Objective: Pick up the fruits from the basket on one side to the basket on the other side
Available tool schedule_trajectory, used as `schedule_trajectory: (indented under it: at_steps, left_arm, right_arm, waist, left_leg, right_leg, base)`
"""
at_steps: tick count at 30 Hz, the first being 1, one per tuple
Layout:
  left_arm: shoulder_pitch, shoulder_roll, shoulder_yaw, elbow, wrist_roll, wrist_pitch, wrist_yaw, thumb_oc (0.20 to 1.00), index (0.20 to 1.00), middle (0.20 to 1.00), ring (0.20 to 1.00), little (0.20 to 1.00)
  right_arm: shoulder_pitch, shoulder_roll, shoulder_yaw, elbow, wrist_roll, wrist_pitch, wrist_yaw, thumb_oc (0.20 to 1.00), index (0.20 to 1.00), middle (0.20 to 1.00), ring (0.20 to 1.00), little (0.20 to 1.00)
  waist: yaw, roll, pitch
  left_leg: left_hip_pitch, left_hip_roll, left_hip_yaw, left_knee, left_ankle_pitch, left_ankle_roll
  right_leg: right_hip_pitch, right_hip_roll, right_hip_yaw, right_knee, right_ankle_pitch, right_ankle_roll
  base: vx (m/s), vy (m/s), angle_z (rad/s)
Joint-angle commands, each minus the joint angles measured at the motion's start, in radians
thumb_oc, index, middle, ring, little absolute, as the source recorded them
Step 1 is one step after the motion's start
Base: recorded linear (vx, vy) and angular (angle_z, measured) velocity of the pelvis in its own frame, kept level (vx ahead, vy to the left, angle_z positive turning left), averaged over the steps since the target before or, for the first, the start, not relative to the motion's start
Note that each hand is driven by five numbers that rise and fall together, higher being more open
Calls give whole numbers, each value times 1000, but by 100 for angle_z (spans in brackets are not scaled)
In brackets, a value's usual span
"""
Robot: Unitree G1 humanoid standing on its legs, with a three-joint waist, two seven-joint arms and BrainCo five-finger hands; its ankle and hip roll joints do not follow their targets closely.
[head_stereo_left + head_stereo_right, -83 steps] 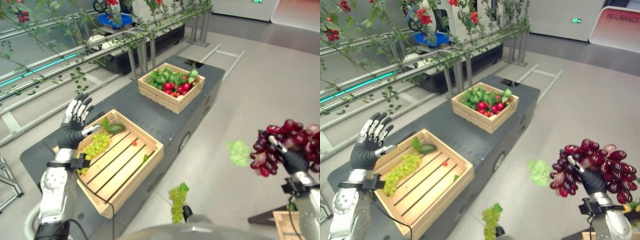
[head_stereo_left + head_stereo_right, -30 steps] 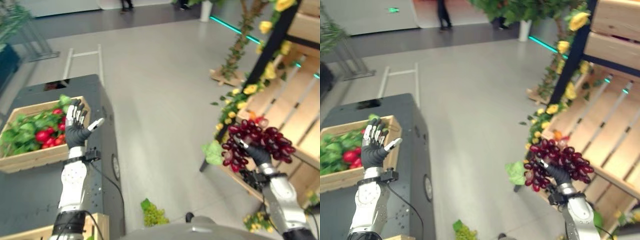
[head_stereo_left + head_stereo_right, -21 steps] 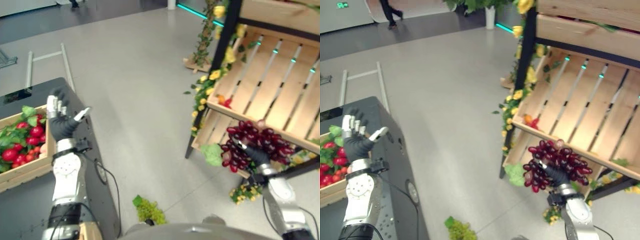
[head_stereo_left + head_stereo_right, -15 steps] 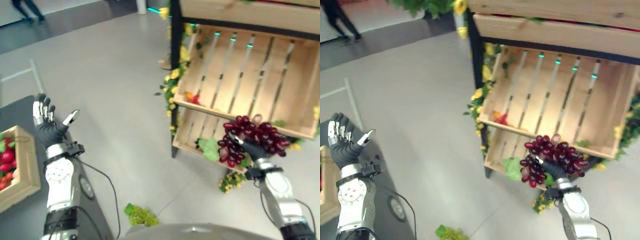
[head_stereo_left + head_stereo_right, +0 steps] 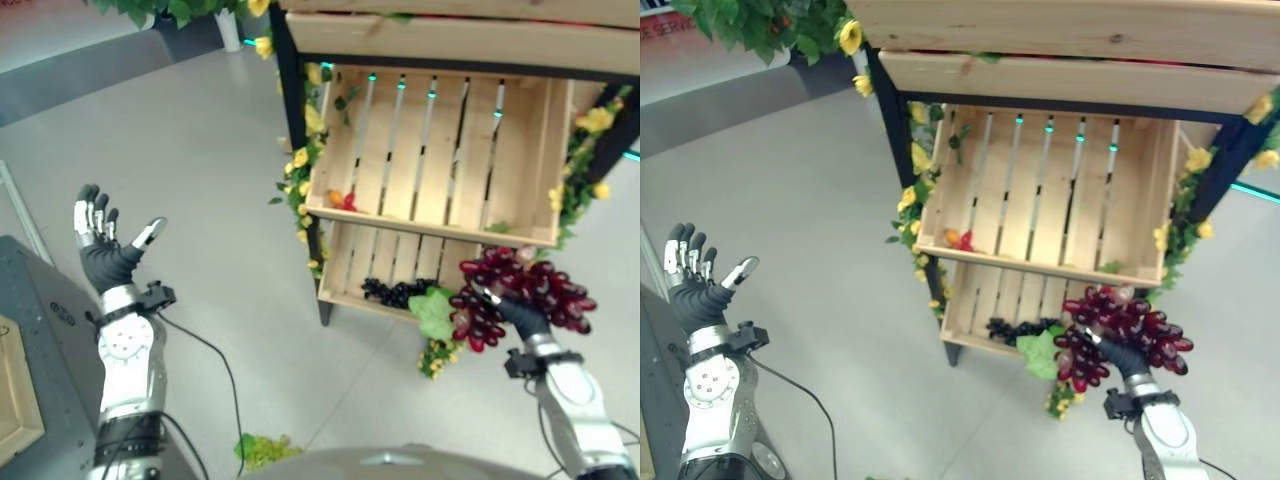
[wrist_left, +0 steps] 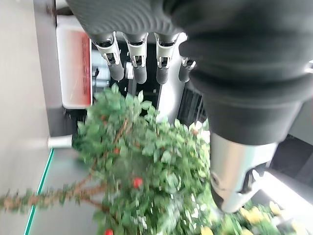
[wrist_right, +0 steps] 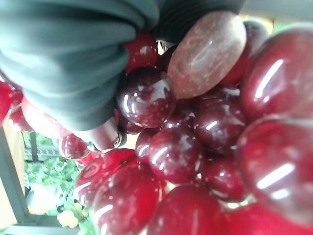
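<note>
The right hand (image 5: 522, 318) grips a bunch of dark red grapes (image 5: 525, 293), fingers curled round it, held up in the air. Just beyond it stands a slatted wooden shelf (image 5: 440, 150), with a black grape bunch (image 5: 395, 292) on the lower tier. The left hand (image 5: 105, 240) is raised, fingers spread, holding nothing.

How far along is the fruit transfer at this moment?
Mid-carry. The right hand grips the red grape bunch in front of the wooden shelf crates. A dark grape bunch already lies in the lower crate. Placing the red bunch remains. The left hand is raised, open.
</note>
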Motion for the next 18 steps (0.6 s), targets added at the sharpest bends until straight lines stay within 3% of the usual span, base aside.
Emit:
schedule_trajectory:
  at_steps: [1, 2, 3, 4, 6, 8, 12, 18]
  left_arm:
    - [2, 29, 3, -64, -12, -63, -21, 1000, 1000, 1000, 1000, 1000]
    - [21, 18, 9, -63, -16, -60, -28, 1000, 1000, 1000, 1000, 1000]
    - [22, 18, 9, -63, -17, -60, -29, 1000, 1000, 1000, 1000, 1000]
    - [28, 19, 12, -59, -10, -60, -34, 1000, 1000, 1000, 1000, 1000]
    - [26, 19, 9, -57, -11, -63, -41, 1000, 1000, 1000, 1000, 1000]
    - [20, 19, -9, -61, -20, -64, -59, 1000, 1000, 1000, 1000, 1000]
    - [30, 30, -12, -76, -20, -70, -70, 1000, 1000, 1000, 1000, 1000]
    - [27, 54, -9, -101, -25, -79, -69, 1000, 1000, 1000, 1000, 1000]
  right_arm:
    - [-102, -21, -35, -51, 28, -91, -21, 200, 200, 200, 200, 200]
    - [-106, -21, -30, -46, 21, -90, -18, 200, 200, 200, 200, 200]
    - [-105, -21, -30, -46, 22, -90, -17, 200, 200, 200, 200, 200]
    - [-110, -23, -29, -32, 19, -93, -13, 200, 200, 200, 200, 200]
    - [-115, -27, -27, -21, 13, -96, -13, 200, 200, 200, 200, 200]
    - [-116, -20, -33, 3, 10, -101, -21, 200, 200, 200, 200, 200]
    - [-129, -22, -19, 19, -10, -99, -33, 200, 200, 200, 200, 200]
    - [-207, -24, 46, 109, -50, -84, -58, 200, 200, 200, 200, 200]
  waist:
    - [13, -29, 24]
    - [31, -29, 15]
    - [31, -30, 14]
    - [41, -25, 3]
    - [44, -26, 1]
    - [16, -18, -11]
    - [5, -16, -17]
    - [0, -17, 38]
  left_leg:
    - [-120, -101, -202, 44, 11, -38]
    - [-123, -140, -300, -38, -28, -21]
    - [-119, -141, -300, -45, -26, -20]
    - [-107, -161, -374, -134, -34, -12]
    - [-99, -181, -408, -153, -32, -13]
    - [-68, -177, -382, -204, -28, -4]
    - [-43, -191, -353, -223, -40, 13]
    - [-75, -193, -260, -173, -75, 45]
  right_leg:
    - [52, 40, 22, -120, 67, 54]
    - [52, 51, 59, -136, 74, 64]
    - [54, 49, 59, -138, 74, 65]
    - [51, 62, 85, -144, 77, 74]
    - [49, 62, 98, -141, 78, 75]
    - [46, 57, 106, -140, 81, 79]
    - [35, 39, 136, -131, 84, 89]
    - [-67, 15, 214, -69, 106, 111]
  base:
    - [48, 10, -78]
    - [66, 10, -71]
    - [107, 46, -62]
    - [65, 38, -52]
    - [61, 79, -43]
    - [41, 117, -48]
    - [32, 140, -30]
    - [-93, 122, -45]
